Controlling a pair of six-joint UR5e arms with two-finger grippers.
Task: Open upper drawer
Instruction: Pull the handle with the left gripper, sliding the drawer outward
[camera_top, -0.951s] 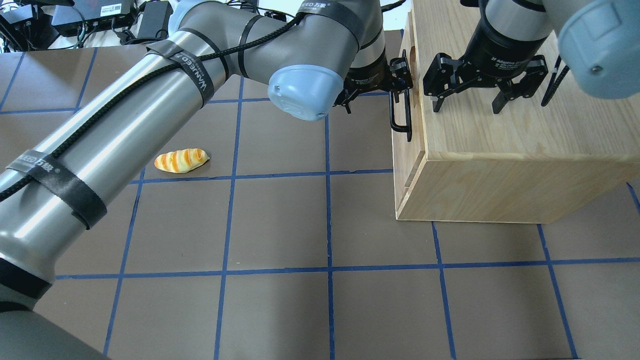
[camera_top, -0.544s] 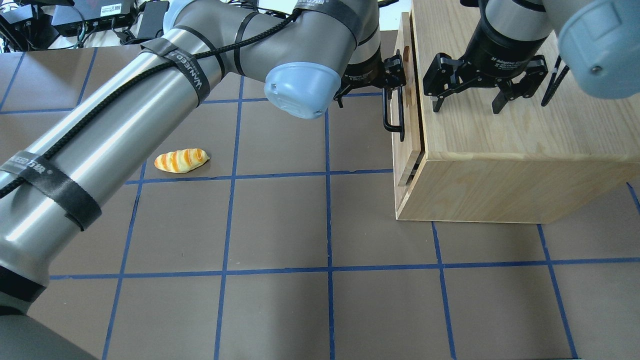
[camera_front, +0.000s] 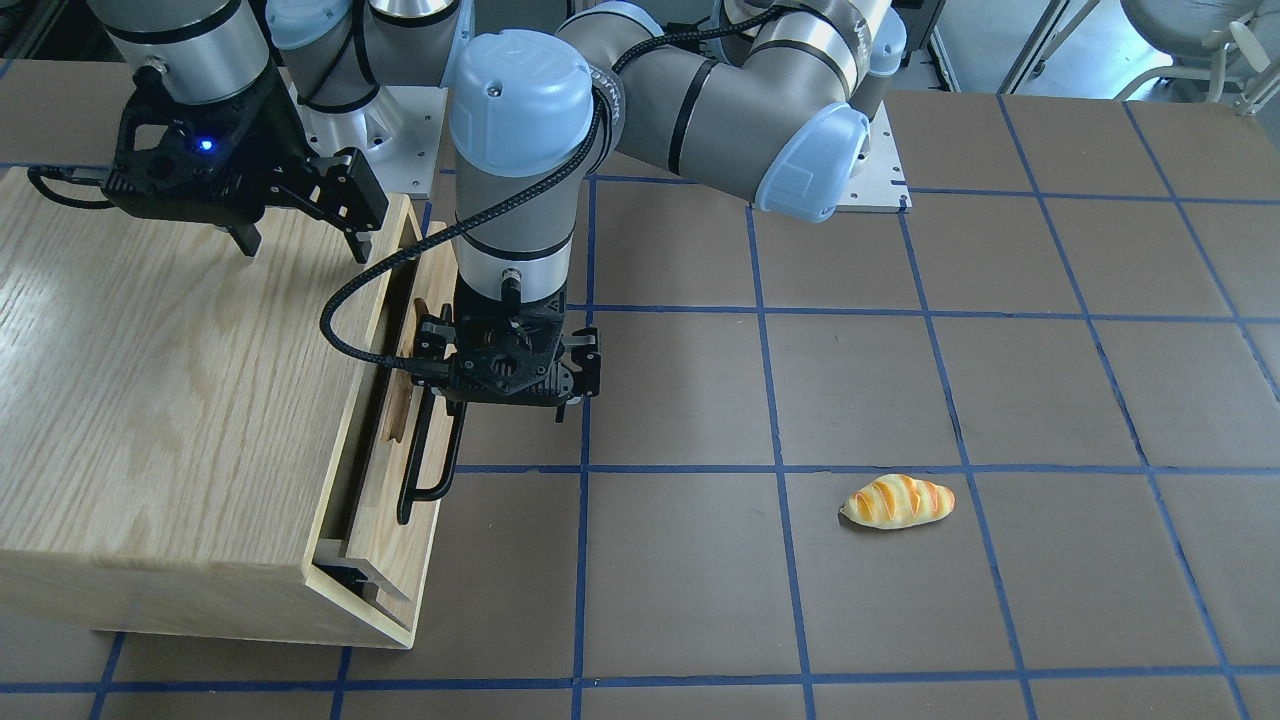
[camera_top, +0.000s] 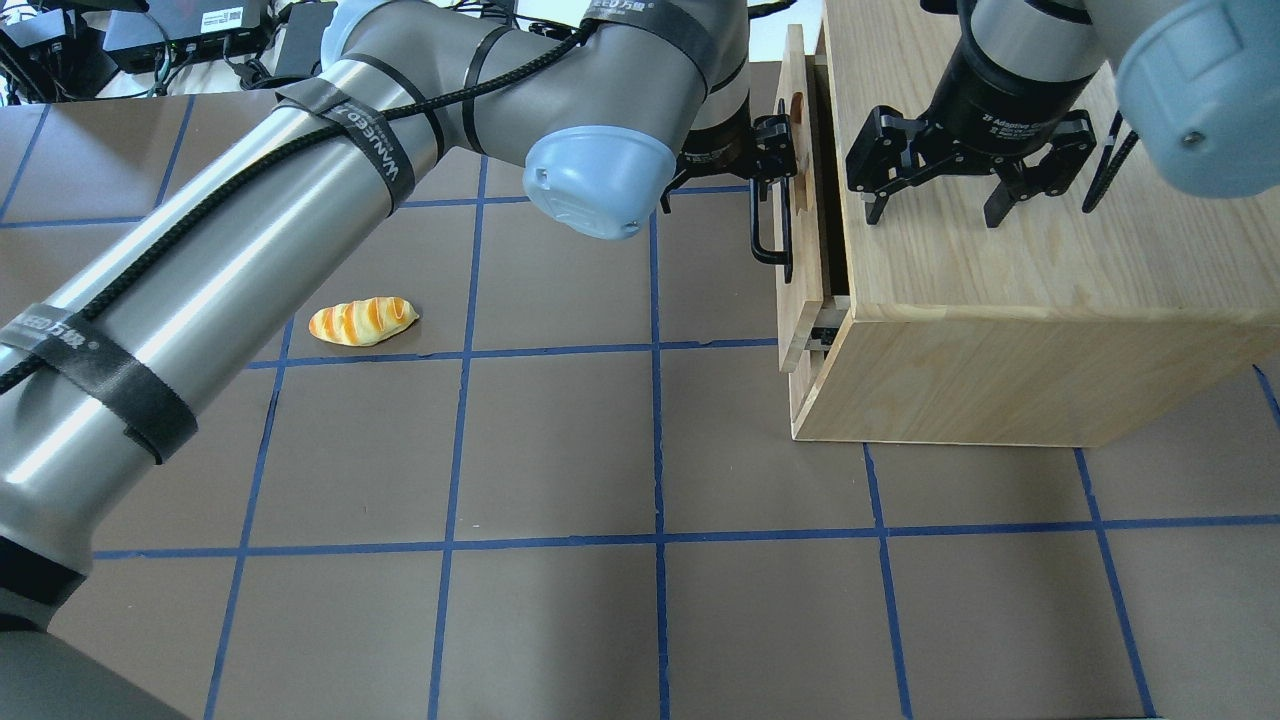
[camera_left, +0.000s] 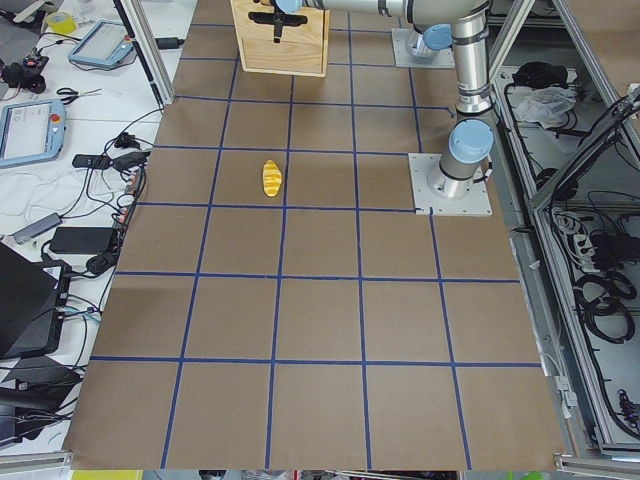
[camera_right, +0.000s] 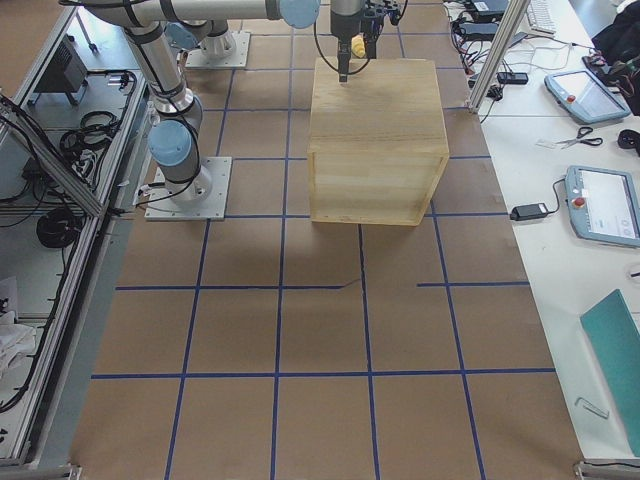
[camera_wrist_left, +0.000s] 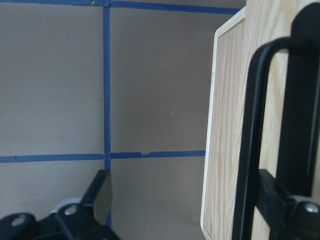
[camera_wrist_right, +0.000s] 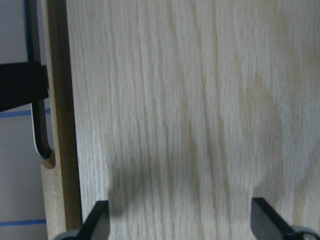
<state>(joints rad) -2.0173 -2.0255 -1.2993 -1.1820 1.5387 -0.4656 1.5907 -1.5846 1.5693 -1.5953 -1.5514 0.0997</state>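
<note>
You are watching the wide, shallow pale-wood upper drawer (camera_top: 792, 290) sliding out of the left face of the large oak-grain cabinet box (camera_top: 1000, 300), upper right of the overhead view. The dark gap behind its front is widening compared with a second ago. The left gripper (camera_front: 512, 380) is pulling with jaws spread, one finger hooked behind the long black bar handle (camera_top: 768, 235). The right gripper (camera_top: 935, 205) is hovering over the cabinet top, jaws wide, holding nothing. Most of the travel looks to be still ahead.

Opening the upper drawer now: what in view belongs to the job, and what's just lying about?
Job: upper drawer; its black bar handle; left gripper, jaws open around the handle; cabinet.
Lying about: bread roll; right gripper, jaws open, above the cabinet top.
</note>
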